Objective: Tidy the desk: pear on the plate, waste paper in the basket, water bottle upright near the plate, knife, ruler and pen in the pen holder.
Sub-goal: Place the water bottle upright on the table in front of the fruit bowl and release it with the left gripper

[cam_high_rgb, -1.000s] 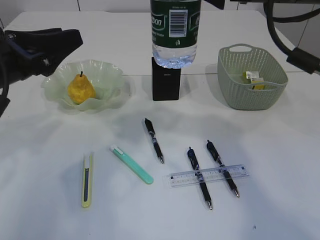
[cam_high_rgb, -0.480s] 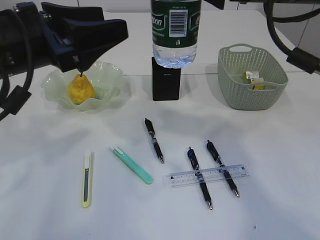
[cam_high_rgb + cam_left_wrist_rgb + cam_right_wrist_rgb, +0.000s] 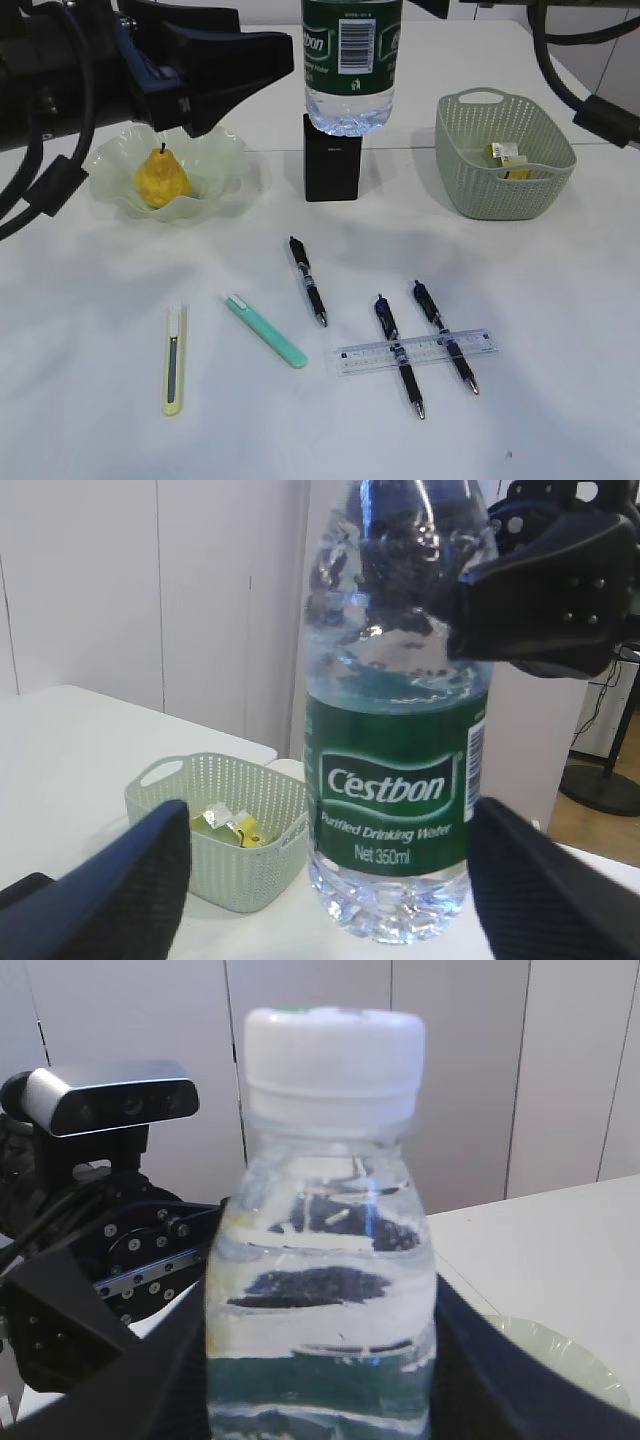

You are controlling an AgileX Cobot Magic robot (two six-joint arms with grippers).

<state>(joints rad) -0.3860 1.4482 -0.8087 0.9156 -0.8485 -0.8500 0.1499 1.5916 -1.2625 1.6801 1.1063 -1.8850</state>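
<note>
The left fingers [image 3: 330, 880], spread wider than a second ago, are advancing toward the water bottle [image 3: 351, 60], which the right fingers [image 3: 320, 1360] are grasping above the pen holder [image 3: 332, 158] near the desk's far edge; a handover looks likely.

White table [image 3: 560, 400], pale panelled wall [image 3: 150, 590] behind.
</note>
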